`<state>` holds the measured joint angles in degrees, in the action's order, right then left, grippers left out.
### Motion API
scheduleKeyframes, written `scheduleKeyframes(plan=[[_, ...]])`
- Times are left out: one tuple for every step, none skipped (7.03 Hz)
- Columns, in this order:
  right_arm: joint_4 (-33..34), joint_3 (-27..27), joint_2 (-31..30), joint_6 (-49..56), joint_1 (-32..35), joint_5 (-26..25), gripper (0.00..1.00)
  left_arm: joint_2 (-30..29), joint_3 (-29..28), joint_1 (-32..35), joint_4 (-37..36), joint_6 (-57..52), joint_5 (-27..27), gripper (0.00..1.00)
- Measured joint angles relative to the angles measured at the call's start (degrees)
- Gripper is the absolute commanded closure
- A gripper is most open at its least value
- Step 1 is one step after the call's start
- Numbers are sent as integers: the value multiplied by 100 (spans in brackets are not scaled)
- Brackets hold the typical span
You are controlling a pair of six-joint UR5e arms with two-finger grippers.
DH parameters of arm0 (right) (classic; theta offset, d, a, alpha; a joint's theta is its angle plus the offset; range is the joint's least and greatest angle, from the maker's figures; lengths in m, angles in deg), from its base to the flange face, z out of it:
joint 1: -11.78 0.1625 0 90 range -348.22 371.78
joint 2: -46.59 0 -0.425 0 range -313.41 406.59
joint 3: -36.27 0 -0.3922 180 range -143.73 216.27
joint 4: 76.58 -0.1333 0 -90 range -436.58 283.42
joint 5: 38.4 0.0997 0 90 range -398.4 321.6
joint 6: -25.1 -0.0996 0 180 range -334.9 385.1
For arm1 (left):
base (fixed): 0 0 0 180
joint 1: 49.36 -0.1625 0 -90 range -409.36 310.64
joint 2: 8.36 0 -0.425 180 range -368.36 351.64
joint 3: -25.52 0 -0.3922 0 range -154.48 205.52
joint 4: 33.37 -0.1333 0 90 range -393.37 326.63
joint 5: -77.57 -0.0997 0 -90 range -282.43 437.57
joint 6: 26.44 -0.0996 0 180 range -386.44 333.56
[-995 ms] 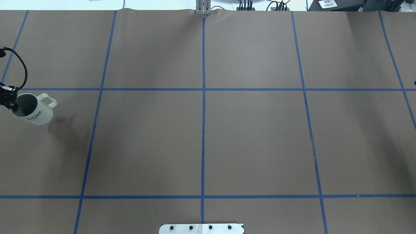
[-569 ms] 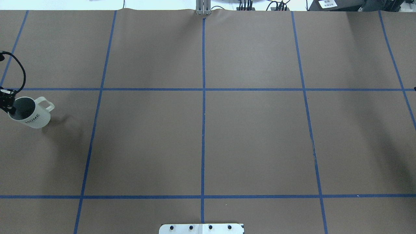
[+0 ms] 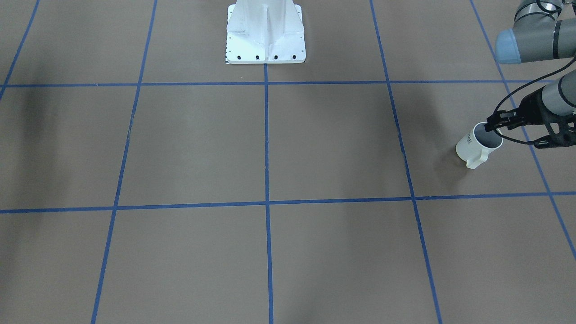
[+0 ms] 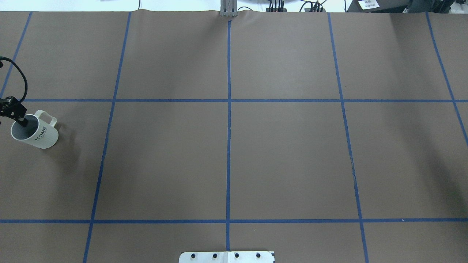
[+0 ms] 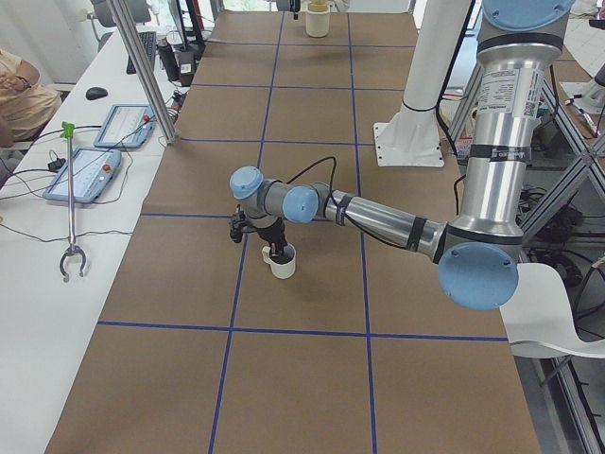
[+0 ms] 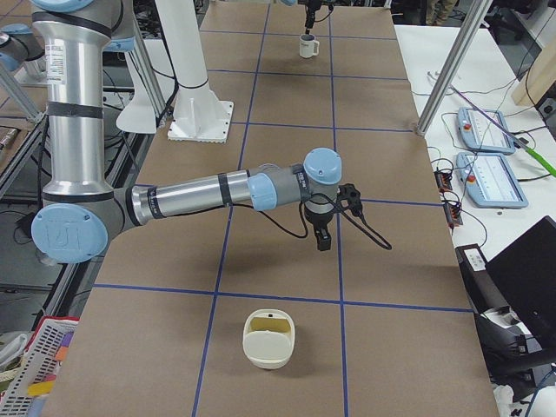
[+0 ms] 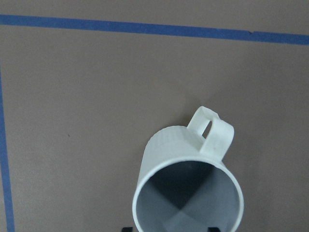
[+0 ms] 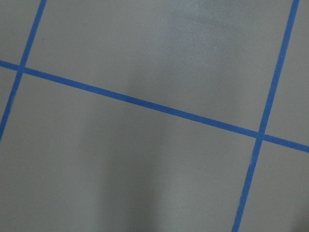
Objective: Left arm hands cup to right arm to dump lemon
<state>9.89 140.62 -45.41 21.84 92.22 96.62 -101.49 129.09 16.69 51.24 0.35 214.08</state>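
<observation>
The white cup (image 4: 40, 137) with "HOME" on its side stands upright at the table's far left; it also shows in the front view (image 3: 472, 146) and the side views (image 5: 282, 265) (image 6: 307, 45). My left gripper (image 4: 14, 115) (image 3: 493, 126) straddles its rim, one finger inside and one outside, jaws apart. In the left wrist view the cup (image 7: 169, 154) shows a bare grey inside with no lemon in it. My right gripper (image 6: 323, 241) points down over the table, far from the cup; I cannot tell if it is open. I cannot make out the lemon.
A cream bowl-like container (image 6: 269, 339) with a yellowish inside lies near the right arm's end of the table. The white robot base (image 3: 265, 31) stands at the middle back. Blue tape lines grid the brown table (image 4: 285, 157).
The cup was tilted and lifted in the left gripper. It has come down and now stands upright on the table. One finger now shows apart inside the mouth.
</observation>
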Motion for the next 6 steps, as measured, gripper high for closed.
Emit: scheduleKeyframes(plan=[[22,30,-28,4,84,4,0,221,433,121,1,-8,0,0],[110,63,-83,84,196,4,0,403,754,411,-1,-155,-1,0],[304,95,-138,361,370,0,0,539,825,743,-11,-671,-8,0],[616,127,-176,814,605,-1,0,634,654,1155,-16,-1410,-15,0],[927,163,-195,1234,817,-4,0,668,377,1529,-16,-1929,-13,0],[1124,181,-200,1480,969,-16,0,675,113,1731,-3,-2162,-26,0]])
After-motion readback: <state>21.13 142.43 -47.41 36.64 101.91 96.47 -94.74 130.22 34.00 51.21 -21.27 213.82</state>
